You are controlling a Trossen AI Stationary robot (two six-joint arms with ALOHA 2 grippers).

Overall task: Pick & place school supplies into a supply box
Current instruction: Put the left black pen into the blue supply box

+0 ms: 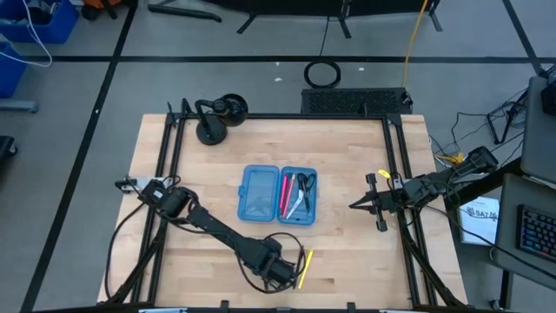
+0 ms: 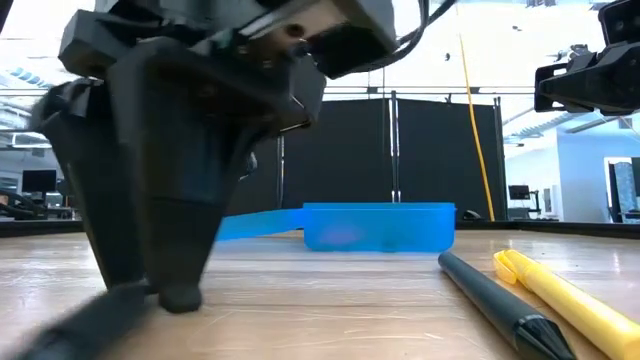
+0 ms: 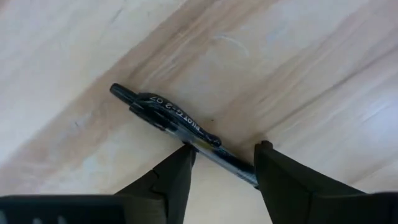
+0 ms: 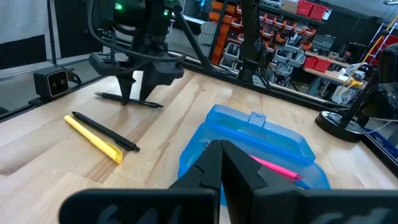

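Note:
The blue supply box (image 1: 278, 196) lies open at mid-table; its right half holds pink pens (image 1: 285, 193) and black-handled scissors (image 1: 303, 189). My left gripper (image 3: 225, 152) is open near the table's near edge and points down. Its fingers stand on either side of a black pen (image 3: 165, 115) that lies flat on the wood. The right wrist view shows the same gripper (image 4: 134, 93) over that pen (image 4: 127, 99). A yellow marker (image 1: 305, 269) and a second black pen (image 4: 106, 132) lie side by side just to its right. My right gripper (image 1: 360, 204) is shut and hovers right of the box. My left gripper comes from above with its fingers (image 3: 180, 168) across the black pen's barrel (image 3: 214, 152), past the clip. One fingertip stands right against the barrel, but I cannot tell whether either finger touches it. The pen lies flat on the table.
A round black lamp base (image 1: 211, 132) sits at the far left corner. Black frame rails (image 1: 395, 174) run along the table's left and right sides. The yellow marker and the black pens lie between the box and the near edge.

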